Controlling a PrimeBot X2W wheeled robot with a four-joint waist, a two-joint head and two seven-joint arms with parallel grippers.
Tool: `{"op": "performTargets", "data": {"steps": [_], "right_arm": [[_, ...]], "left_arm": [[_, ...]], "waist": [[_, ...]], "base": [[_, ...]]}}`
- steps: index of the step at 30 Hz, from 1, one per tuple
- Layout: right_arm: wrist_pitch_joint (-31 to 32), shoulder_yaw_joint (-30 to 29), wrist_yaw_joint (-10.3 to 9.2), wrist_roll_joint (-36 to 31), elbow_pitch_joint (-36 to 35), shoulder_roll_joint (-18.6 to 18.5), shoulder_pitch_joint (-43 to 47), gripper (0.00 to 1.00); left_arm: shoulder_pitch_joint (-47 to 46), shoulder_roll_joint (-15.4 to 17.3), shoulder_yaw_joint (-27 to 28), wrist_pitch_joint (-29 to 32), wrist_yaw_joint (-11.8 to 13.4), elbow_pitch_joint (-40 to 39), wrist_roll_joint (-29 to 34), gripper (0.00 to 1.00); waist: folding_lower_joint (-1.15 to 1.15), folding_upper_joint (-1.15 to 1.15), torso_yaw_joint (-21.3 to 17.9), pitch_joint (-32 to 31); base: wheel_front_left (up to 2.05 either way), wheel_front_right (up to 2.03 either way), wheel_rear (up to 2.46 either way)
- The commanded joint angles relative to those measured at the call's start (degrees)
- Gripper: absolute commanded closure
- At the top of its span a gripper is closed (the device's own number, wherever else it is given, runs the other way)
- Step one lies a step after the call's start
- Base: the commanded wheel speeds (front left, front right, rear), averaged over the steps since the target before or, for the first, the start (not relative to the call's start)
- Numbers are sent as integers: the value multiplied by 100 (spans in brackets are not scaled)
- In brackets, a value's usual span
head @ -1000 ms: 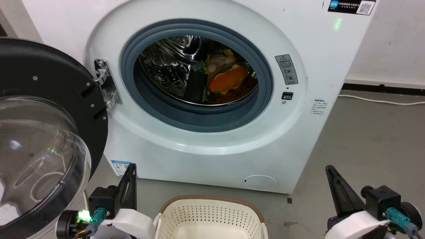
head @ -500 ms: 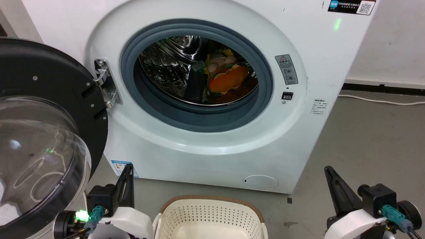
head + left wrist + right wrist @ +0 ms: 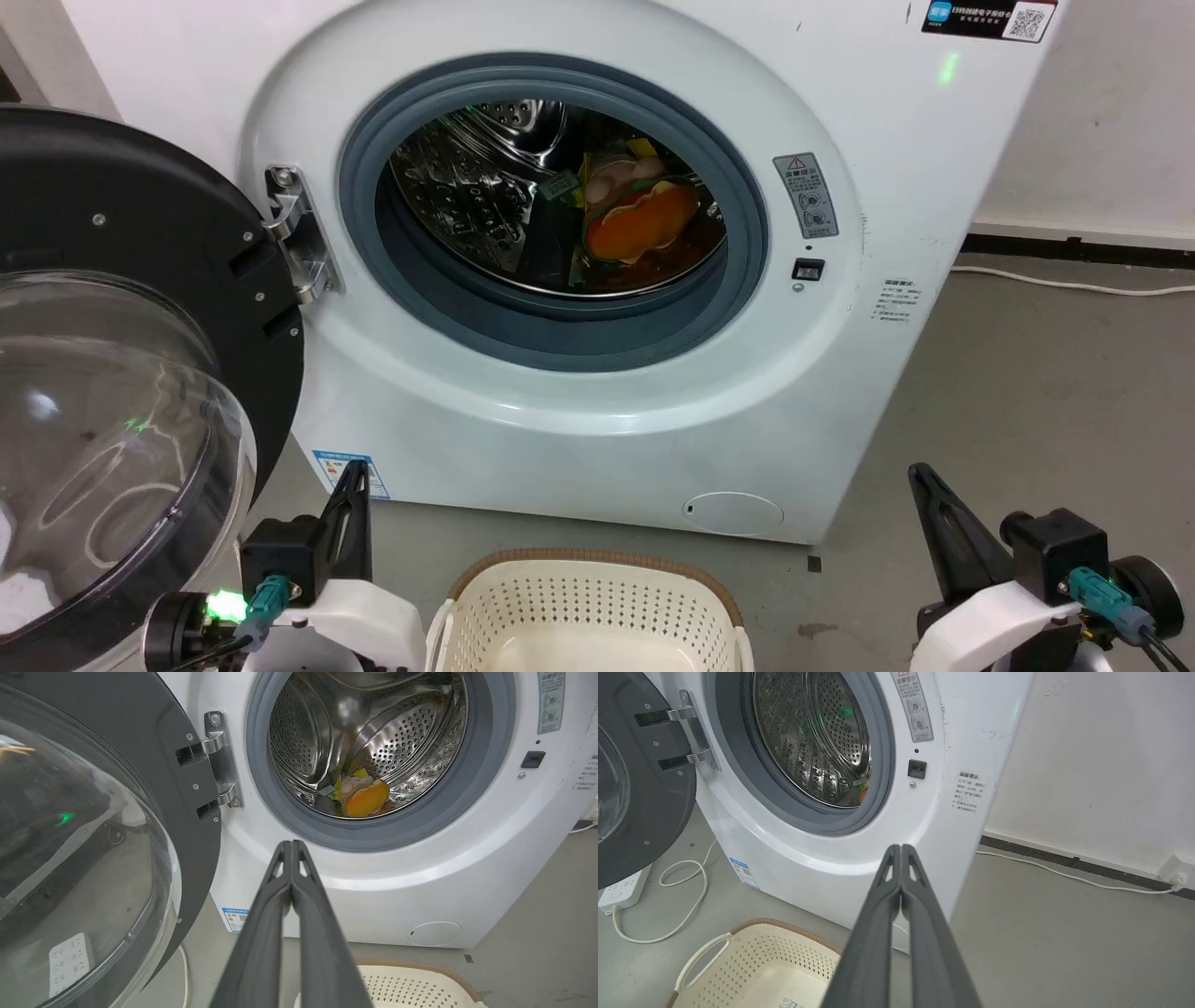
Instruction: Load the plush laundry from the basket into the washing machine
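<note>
Plush laundry (image 3: pixel 642 224) down inside the steel drum (image 3: pixel 397 751) of the washing machine (image 3: pixel 597 439), low and toward the right, orange side outward. Pink and yellow parts half tucked behind it and muddled by reflections. From the right wrist, just an orange sliver past the grey gasket (image 3: pixel 878 788). Door (image 3: pixel 140 215) swung wide to the left, cropped by the frame. Basket (image 3: pixel 588 597) on the floor (image 3: pixel 1027 401) in front, near half cut off. Left gripper (image 3: pixel 290 843) fingers pressed together, gripping nothing; right gripper (image 3: pixel 901 848) fingers likewise together, gripping nothing.
</note>
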Motion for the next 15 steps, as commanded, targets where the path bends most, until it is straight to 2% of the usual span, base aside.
{"op": "performTargets", "data": {"steps": [1, 15], "right_arm": [[8, -5, -5, -43, 15, -3, -68, 100], [8, -5, -5, -43, 15, -3, -68, 100]], "left_arm": [[9, -5, 15, 2, -31, -29, 9, 100], [9, -5, 15, 2, -31, -29, 9, 100]], "waist": [[0, 0, 0, 0], [0, 0, 0, 0]], "base": [[0, 0, 0], [0, 0, 0]]}}
